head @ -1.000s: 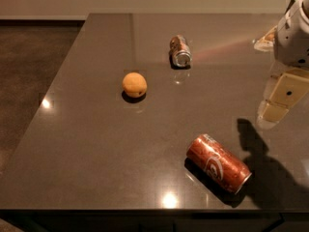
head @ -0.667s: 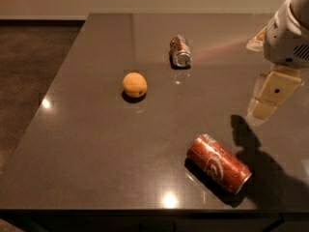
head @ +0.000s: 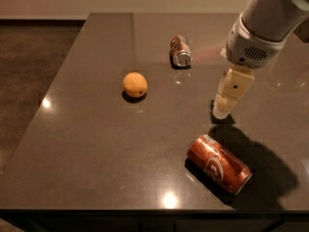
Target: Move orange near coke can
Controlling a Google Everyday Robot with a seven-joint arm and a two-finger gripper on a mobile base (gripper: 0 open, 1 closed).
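The orange is a small round yellow-orange fruit resting on the dark table, left of centre. The coke can is glossy red with white script and lies on its side near the table's front edge, right of centre. My gripper hangs from the arm at the upper right, well above the table. It is right of the orange and a little behind the coke can, touching neither.
A duller brownish can lies on its side at the back, its silver end facing me. The dark table has its left edge beside brown floor and its front edge at the bottom. The arm casts a shadow at the right.
My arm and gripper have moved left and down over the table, toward the middle. The orange and both cans have stayed where they were.
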